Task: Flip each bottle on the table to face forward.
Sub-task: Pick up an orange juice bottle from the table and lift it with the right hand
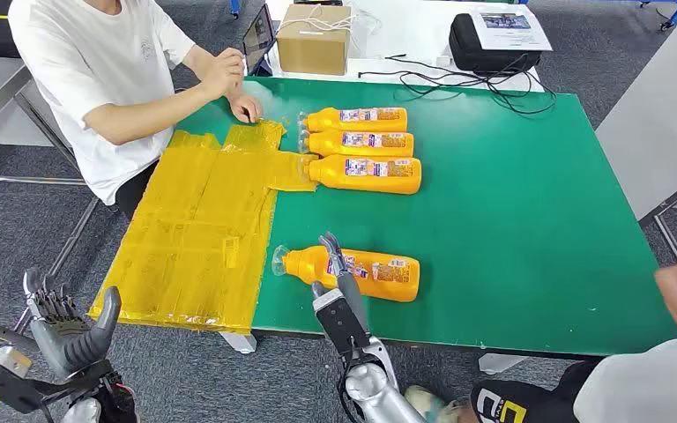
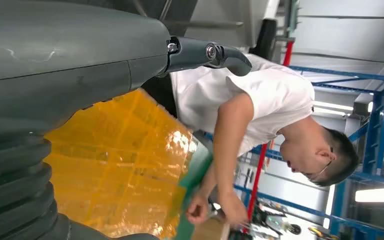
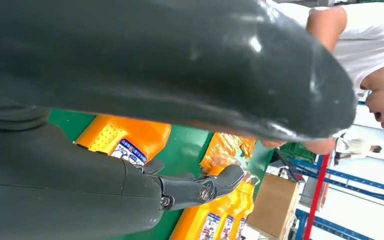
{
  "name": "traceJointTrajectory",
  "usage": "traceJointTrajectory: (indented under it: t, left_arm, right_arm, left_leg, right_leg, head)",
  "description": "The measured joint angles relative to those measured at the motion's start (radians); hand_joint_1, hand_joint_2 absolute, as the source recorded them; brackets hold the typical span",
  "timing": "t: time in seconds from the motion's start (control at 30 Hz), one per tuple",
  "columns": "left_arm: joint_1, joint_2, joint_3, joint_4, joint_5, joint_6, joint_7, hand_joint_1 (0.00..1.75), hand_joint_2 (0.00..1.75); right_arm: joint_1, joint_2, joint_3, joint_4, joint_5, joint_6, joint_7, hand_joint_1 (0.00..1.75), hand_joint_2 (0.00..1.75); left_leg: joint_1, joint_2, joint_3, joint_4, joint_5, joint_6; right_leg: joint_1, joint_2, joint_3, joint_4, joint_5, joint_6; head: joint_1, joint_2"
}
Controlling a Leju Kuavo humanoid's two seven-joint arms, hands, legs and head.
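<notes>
While the head view lays out three orange bottles [image 1: 366,144] in a row far up the green table [image 1: 529,220], the right wrist view brings in the near bottle [image 3: 125,137] just under the dark fingers [image 3: 200,187]. The right hand [image 1: 338,273] reaches flat over that near bottle, fingers stretched above it, not gripping; the left hand [image 1: 66,317] hangs off the table's near-left corner, fingers spread, holding nothing

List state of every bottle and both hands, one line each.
near bottle: lying flat, label up, right hand over it
three far bottles: lying flat in a row, touching, labels up
right hand: above near bottle, holding nothing
left hand: off the table, holding nothing, fingers apart
</notes>
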State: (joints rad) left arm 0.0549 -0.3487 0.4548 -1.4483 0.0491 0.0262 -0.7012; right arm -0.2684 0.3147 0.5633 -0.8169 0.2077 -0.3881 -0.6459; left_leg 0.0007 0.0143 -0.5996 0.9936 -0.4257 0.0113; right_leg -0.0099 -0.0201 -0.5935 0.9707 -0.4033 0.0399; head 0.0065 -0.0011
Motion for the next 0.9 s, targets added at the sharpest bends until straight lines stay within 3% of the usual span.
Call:
traceJointTrajectory:
  t: [0.33,0.53,0.73,0.9]
  left_arm:
    - [0.037,-0.002,-0.19,-0.03,-0.049,0.104,0.0,0.0,1.75]
    - [0.06,0.007,-0.392,0.022,-0.094,0.243,0.0,0.0,1.75]
    - [0.022,0.028,-0.592,0.125,-0.079,0.331,0.0,0.0,1.75]
    - [0.01,0.047,-0.691,0.169,-0.056,0.361,0.0,0.0,1.75]
  right_arm:
    - [-0.004,0.0,0.018,0.015,-0.038,-0.028,-0.025,0.0,1.75]
    - [0.077,-0.026,-0.017,-0.061,-0.039,-0.169,-0.049,0.0,1.75]
    - [0.194,-0.076,-0.056,-0.23,0.054,-0.244,-0.043,0.0,1.75]
    - [0.246,-0.105,-0.068,-0.285,0.23,-0.295,-0.017,0.0,1.75]
  left_leg:
    - [0.0,0.0,0.0,0.0,0.0,0.0]
    - [-0.001,-0.001,-0.001,0.001,0.0,0.0]
    - [-0.002,-0.001,-0.001,0.001,-0.001,0.001]
    - [-0.002,-0.001,-0.001,0.001,-0.001,0.001]
  right_leg:
    - [0.0,-0.001,0.0,0.0,0.0,0.0]
    - [-0.001,-0.002,-0.001,-0.001,0.0,0.001]
    - [-0.002,-0.002,-0.001,-0.001,0.0,0.001]
    - [-0.001,-0.002,-0.001,-0.001,0.0,0.001]
  head:
    - [0.0,0.0]
    - [0.0,0.0]
    - [0.0,0.0]
    - [-0.001,0.0]
